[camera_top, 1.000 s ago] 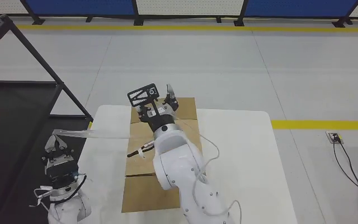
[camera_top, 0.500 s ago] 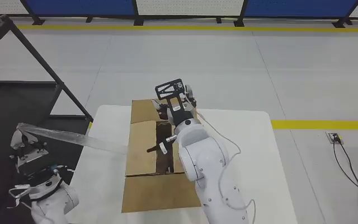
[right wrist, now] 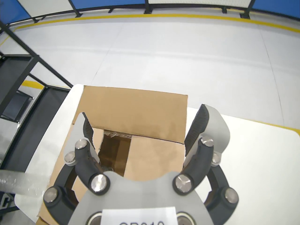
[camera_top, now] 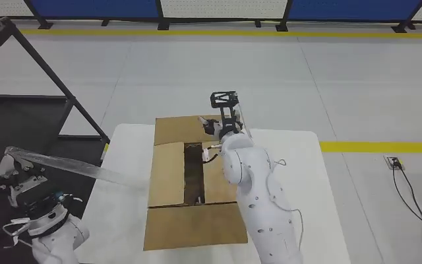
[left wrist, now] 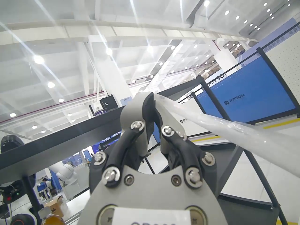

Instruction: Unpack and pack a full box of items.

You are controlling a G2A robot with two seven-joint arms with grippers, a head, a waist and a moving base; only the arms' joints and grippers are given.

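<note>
A brown box (camera_top: 188,228) sits in the middle of the top view, on the white surface (camera_top: 297,191). Its top flaps (camera_top: 166,173) are partly open, and a dark gap (camera_top: 193,173) runs down the middle. A long strip of clear tape (camera_top: 79,170) goes from the left side of the box out to the lower left of the top view. There the left end effector (left wrist: 154,108) is pinched tight on the end of the tape. The right end effector (right wrist: 143,122) hangs over the far edge of the box, at the upper middle of the top view. It is spread wide apart and holds nothing. I think the step is to carry the tape, now off the box's seam, away to the left. To do it well, the left arm should pull slow and steady, low and away from the box, so the strip comes clear of the box. I cannot tell if the tape is stuck to the box at that end, so a hard tug could drag the box sideways. The right end effector could press down on a flap to hold the box in place. Then the tape should be dropped off to the side, away from the gap.
</note>
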